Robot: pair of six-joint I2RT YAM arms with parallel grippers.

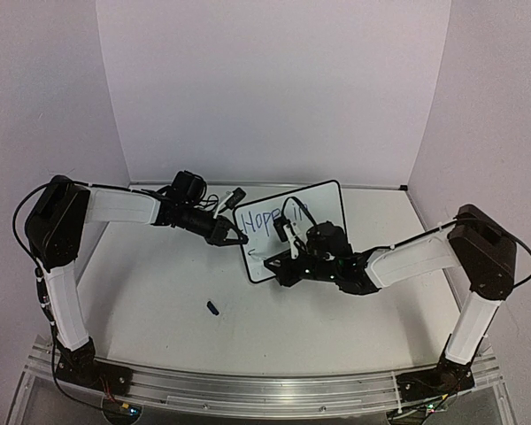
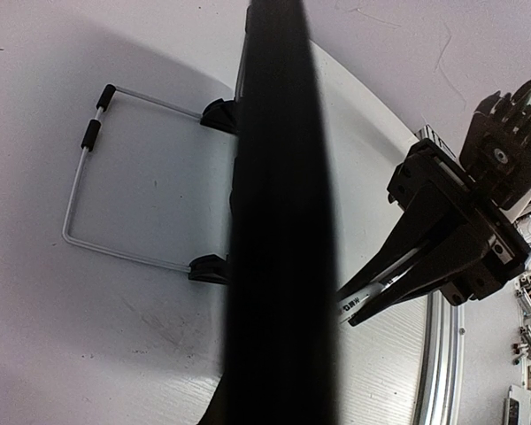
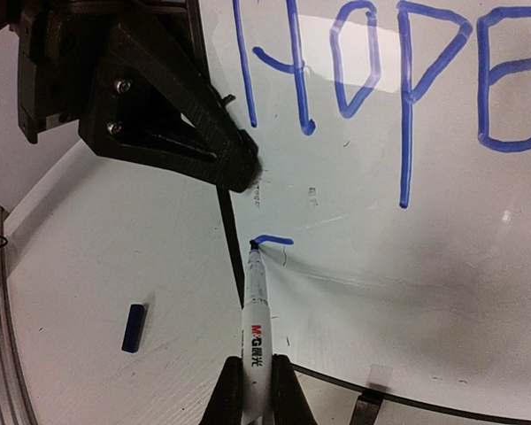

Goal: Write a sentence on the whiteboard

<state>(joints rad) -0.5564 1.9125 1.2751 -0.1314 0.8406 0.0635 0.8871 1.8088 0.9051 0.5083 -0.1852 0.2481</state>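
Observation:
The whiteboard (image 1: 314, 208) stands tilted on its wire stand (image 2: 80, 195) at mid-table. The sentence (image 3: 372, 71) reads "HOPE" in blue in the right wrist view, and in the top view (image 1: 264, 218) more strokes follow it. A short blue stroke (image 3: 274, 239) starts a second line. My right gripper (image 3: 257, 390) is shut on a white marker (image 3: 257, 328), whose tip touches the left end of that stroke. My left gripper (image 1: 230, 237) grips the board's left edge (image 3: 239, 168). The board shows edge-on in the left wrist view (image 2: 274, 133).
A blue marker cap (image 1: 212, 308) lies on the table left of the board, also in the right wrist view (image 3: 134, 327). An aluminium rail (image 1: 248, 390) runs along the near edge. White walls stand behind and at both sides.

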